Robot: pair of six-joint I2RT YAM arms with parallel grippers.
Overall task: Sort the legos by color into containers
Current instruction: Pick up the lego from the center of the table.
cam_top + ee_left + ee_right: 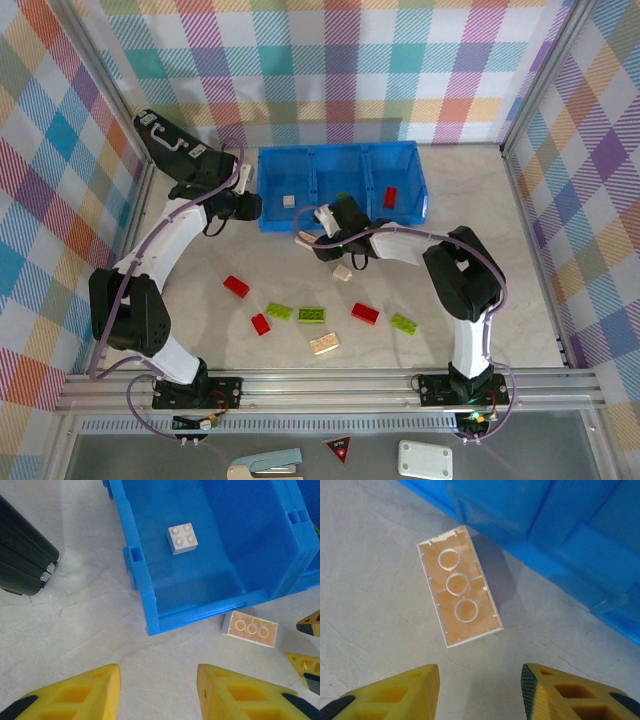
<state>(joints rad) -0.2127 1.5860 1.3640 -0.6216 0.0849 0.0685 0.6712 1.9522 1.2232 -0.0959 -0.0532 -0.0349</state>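
You're about a quarter through. The bin [340, 150] at the table's 12 o'clock holds one white brick [182, 538] in its left compartment, a red brick [390, 196] in the right one, and what looks like a green brick [345, 197] in the middle, half hidden by the right arm [400, 238].

Nine loose bricks [312, 316] are left on the table: three red and three green toward 6 o'clock, plus three cream. One cream brick [459, 586] lies studs-down just outside the bin's near wall, at 6 o'clock from the left compartment.

Your right gripper [480, 669] hovers over it, jaws spread and holding nothing, with the brick clear of both fingers. Your left gripper [157, 670] is likewise spread and empty, near the bin's 7 o'clock corner. That cream brick looks like your next pick, and it belongs with the white one.
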